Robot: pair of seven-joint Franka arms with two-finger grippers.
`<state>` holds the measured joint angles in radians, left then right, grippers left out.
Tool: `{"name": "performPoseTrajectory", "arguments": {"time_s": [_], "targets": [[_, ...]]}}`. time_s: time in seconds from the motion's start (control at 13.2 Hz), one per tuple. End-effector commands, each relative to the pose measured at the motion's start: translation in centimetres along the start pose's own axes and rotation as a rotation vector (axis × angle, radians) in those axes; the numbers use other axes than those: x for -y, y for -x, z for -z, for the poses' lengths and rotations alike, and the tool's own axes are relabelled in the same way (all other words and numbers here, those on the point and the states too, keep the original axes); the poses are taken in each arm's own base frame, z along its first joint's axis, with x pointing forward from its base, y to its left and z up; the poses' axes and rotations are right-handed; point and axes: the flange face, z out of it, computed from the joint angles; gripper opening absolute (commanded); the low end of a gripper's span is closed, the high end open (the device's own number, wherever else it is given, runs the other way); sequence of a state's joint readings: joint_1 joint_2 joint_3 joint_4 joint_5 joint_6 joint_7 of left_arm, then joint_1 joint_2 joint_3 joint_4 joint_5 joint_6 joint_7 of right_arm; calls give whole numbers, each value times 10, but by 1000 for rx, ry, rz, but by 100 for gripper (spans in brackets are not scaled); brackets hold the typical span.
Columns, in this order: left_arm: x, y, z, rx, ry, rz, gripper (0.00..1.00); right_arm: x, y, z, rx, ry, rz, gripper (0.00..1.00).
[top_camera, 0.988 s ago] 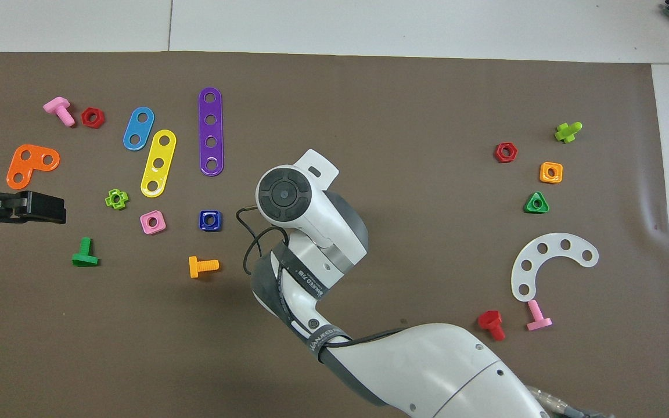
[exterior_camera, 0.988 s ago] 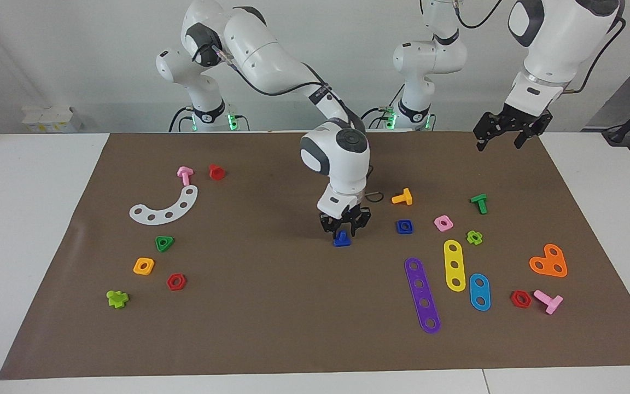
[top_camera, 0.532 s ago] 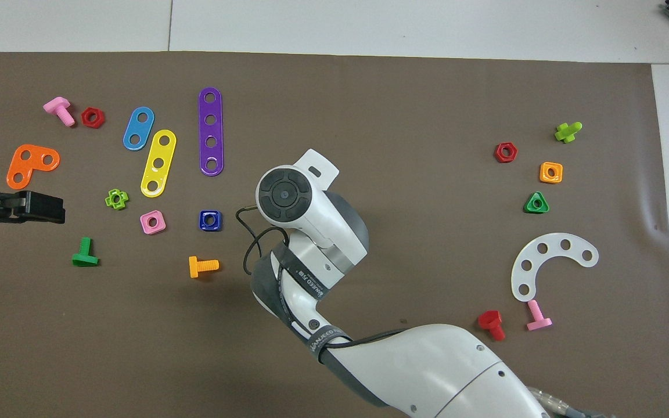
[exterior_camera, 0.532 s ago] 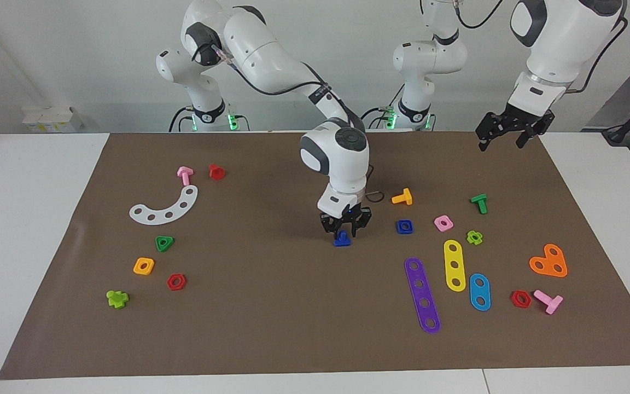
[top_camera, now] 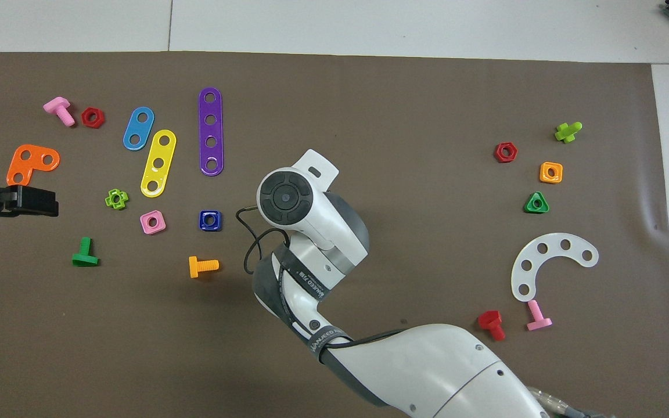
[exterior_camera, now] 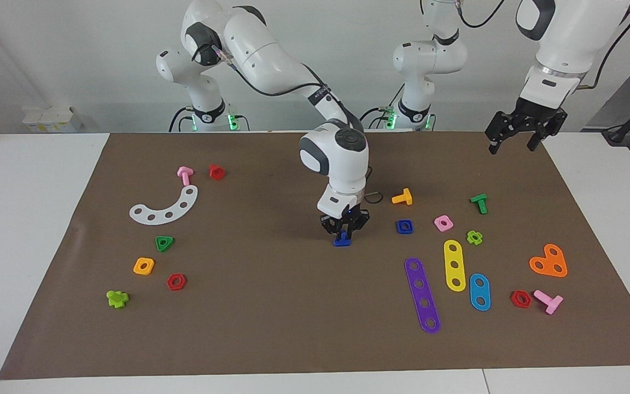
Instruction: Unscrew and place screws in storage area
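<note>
While the facing view shows the blue nut (exterior_camera: 404, 226) already free of its bolt and lying flat on the brown mat (exterior_camera: 271, 328), the right gripper (exterior_camera: 344, 232) is closing around the blue bolt (exterior_camera: 341, 239) just beside that nut toward the right arm's end, head down and stem upright, so carrying it to storage looks left (no storage area is evident). From overhead the right wrist hides the bolt, the nut (top_camera: 210, 220) shows its hole upward, and the left gripper (top_camera: 32, 201) waits open, raised well away from the nut at the left arm's end of the mat.
</note>
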<state>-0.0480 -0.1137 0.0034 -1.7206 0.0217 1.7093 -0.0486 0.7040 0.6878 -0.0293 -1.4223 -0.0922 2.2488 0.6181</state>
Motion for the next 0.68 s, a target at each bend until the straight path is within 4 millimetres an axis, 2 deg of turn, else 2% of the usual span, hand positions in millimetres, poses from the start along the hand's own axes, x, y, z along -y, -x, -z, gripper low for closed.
{"name": "performPoseTrajectory", "arguments": {"time_s": [0.0,0.38,0.46,0.53,0.61], "targets": [[-5,-15,19,37,-28,-5,100,-7,3,5,-32,17,26,0],[-5,-11,19,61,-29,-8,100,-10,-3,14,-38,28,-8,0],[-6,-11,19,61,-29,-8,100,-22,-11,24,-48,29,-27,0],[-6,-11,16,62,-29,-10,100,-42,-23,48,-73,26,-50,0],[-5,-10,16,59,-27,-11,100,-78,-38,67,-77,34,-93,0]]}}
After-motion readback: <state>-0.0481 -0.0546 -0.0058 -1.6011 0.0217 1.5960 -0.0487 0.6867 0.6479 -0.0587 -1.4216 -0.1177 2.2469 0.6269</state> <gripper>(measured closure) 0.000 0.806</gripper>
